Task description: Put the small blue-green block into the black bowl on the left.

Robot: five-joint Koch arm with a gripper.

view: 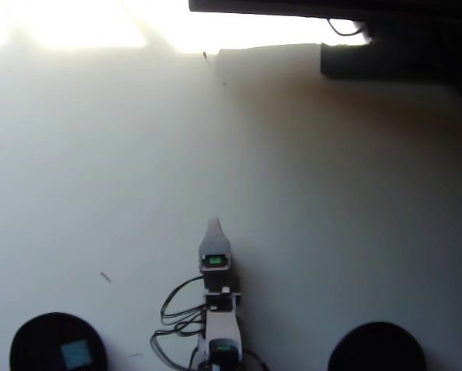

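The small blue-green block (76, 354) lies inside the black bowl (30, 340) at the bottom left of the overhead view. My gripper (213, 225) points up the picture from the arm at bottom centre, well to the right of that bowl. Only one pale pointed tip shows, so the jaws' state cannot be read. Nothing is seen held at the tip.
A second black bowl (376, 346) sits at the bottom right. Black cables (173, 313) loop at the left of the arm's base. Dark equipment (385, 39) lines the top right edge. Bright glare washes the table's top left.
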